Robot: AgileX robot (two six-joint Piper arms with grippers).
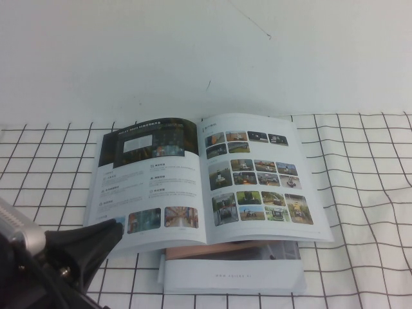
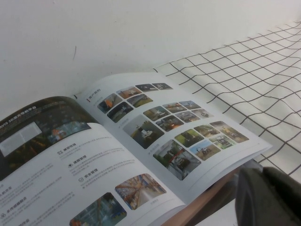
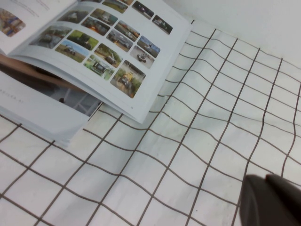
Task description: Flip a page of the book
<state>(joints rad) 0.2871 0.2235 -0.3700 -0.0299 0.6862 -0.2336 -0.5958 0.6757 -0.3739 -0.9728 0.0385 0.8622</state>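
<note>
Nearest, the left gripper point(image 1: 96, 241) sits at the table's front-left corner, its dark tip just beside the near-left corner of the book point(image 1: 206, 180); its jaws are shut on nothing. The right gripper point(image 3: 270, 200) hovers over the checked cloth point(image 1: 360, 193), well apart from the book, and it is shut on nothing too. Further in, a white booklet point(image 1: 232, 273) lies beneath the book's front edge. Beyond, the book lies open mid-table, its right page point(image 1: 257, 177) filled with small colour photos, flat and untouched.
</note>
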